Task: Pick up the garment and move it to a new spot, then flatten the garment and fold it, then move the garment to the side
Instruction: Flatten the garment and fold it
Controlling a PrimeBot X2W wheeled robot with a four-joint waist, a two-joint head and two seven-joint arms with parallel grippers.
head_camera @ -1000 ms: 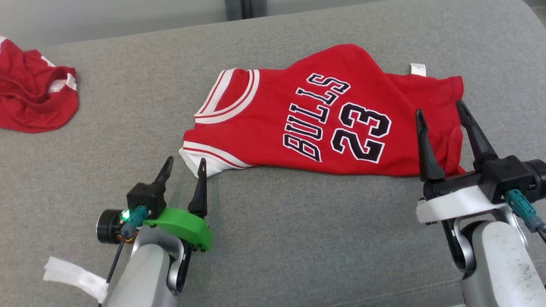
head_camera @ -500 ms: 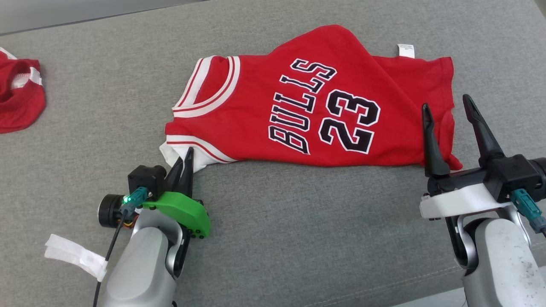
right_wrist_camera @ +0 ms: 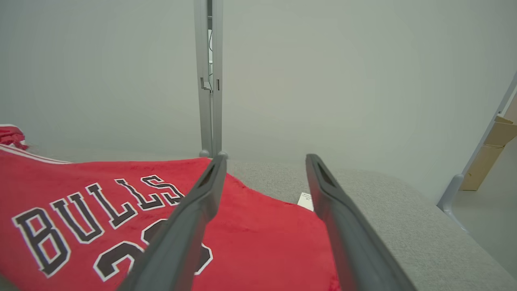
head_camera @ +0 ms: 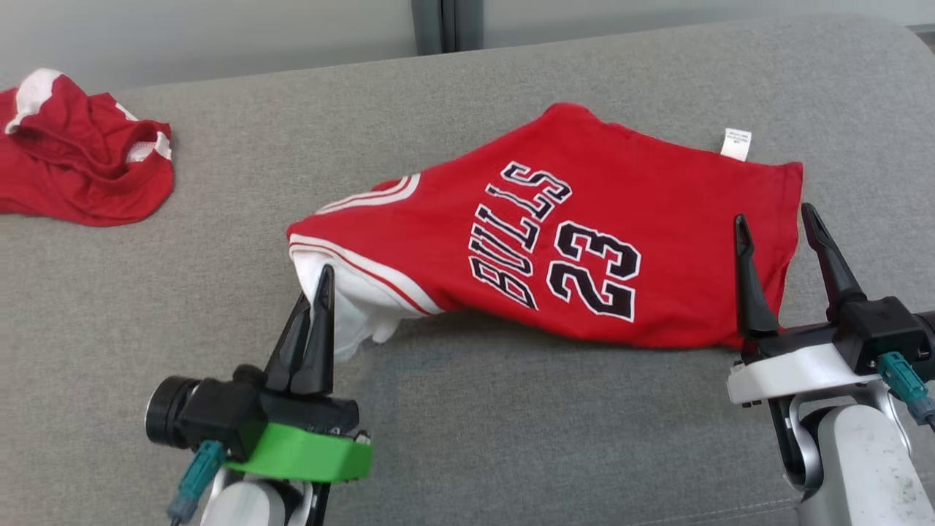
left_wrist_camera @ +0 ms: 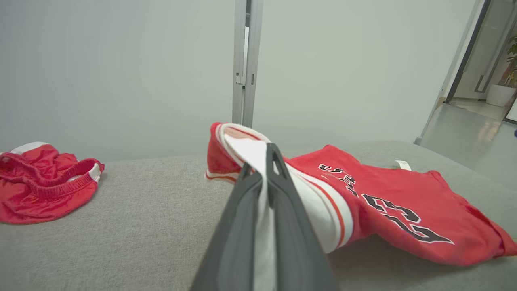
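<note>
The garment [head_camera: 584, 248] is a red jersey with white trim and "BULLS 23" in black, spread across the grey cushion [head_camera: 467, 409]. My left gripper [head_camera: 315, 292] is shut on the jersey's white-trimmed shoulder corner and holds that corner raised off the cushion. The left wrist view shows white fabric pinched between its fingers [left_wrist_camera: 262, 182], with the jersey [left_wrist_camera: 383, 202] trailing off to the right. My right gripper [head_camera: 776, 223] stands open over the jersey's hem end, its fingers [right_wrist_camera: 194, 210] apart above the red cloth [right_wrist_camera: 121, 202].
A second red garment [head_camera: 80, 175] with white trim lies crumpled at the far left of the cushion [left_wrist_camera: 44, 182]. A pale wall with a grey post [left_wrist_camera: 244, 60] stands behind. Cardboard [right_wrist_camera: 490, 157] sits at the right.
My left gripper has shut on the jersey's shoulder corner and lifted it, bunching the collar end. The head camera has shifted. My right gripper stays open.
</note>
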